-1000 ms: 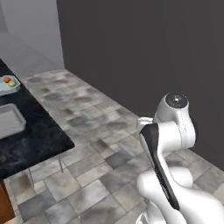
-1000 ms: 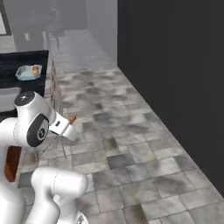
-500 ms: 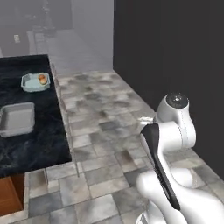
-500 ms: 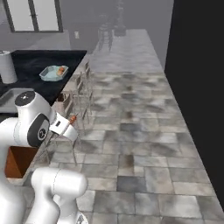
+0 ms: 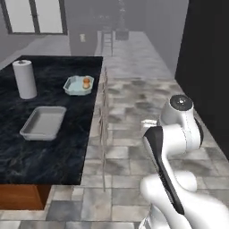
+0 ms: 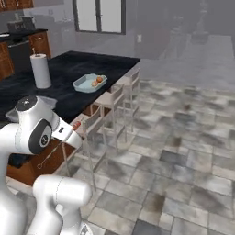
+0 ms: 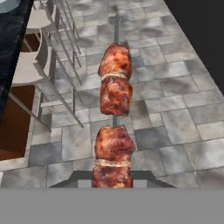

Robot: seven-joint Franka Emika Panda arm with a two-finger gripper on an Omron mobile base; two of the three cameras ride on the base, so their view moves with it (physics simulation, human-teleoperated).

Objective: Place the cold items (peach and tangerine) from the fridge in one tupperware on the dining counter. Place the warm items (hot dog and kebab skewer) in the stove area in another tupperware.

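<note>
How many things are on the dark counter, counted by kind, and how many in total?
Tupperware containers: 2, one empty and one with fruit
Fruit pieces in the far container: 2
Paper towel rolls: 1
Total: 5

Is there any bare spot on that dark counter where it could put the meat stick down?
Yes. The dark counter lies bare in front of the grey tupperware, toward its near edge. Behind it things bunch up: the paper towel roll and the tupperware with fruit. The grey tupperware looks empty, room for the kebab skewer.
</note>
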